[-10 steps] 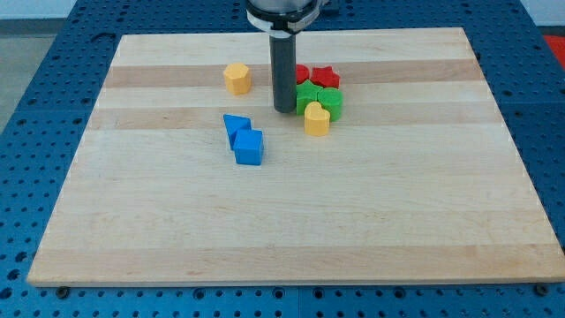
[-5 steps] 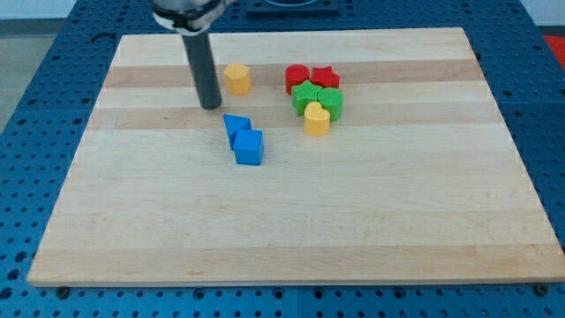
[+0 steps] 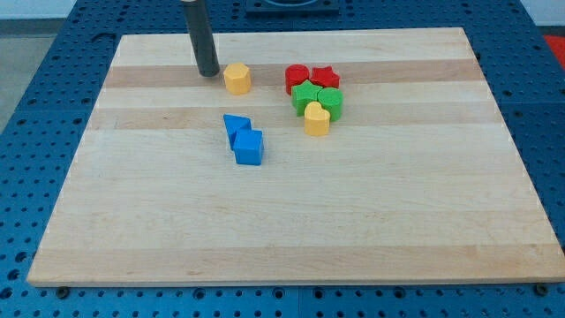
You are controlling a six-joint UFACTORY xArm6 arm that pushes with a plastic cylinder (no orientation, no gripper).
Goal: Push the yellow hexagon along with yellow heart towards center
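Note:
The yellow hexagon (image 3: 237,79) sits on the wooden board near the view's top, left of middle. The yellow heart (image 3: 317,118) lies to its right and lower, touching the green blocks above it. My tip (image 3: 208,72) stands just left of the yellow hexagon, slightly above its level, with a small gap between them.
A red cylinder (image 3: 297,78) and a red star (image 3: 325,77) sit above two green blocks (image 3: 318,97). A blue triangle (image 3: 235,126) and a blue cube (image 3: 249,147) lie together below the hexagon. The board's top edge (image 3: 291,33) is close behind the tip.
My tip moved from beside the red and green cluster leftward past the hexagon, then up to the hexagon's upper left. No block has moved.

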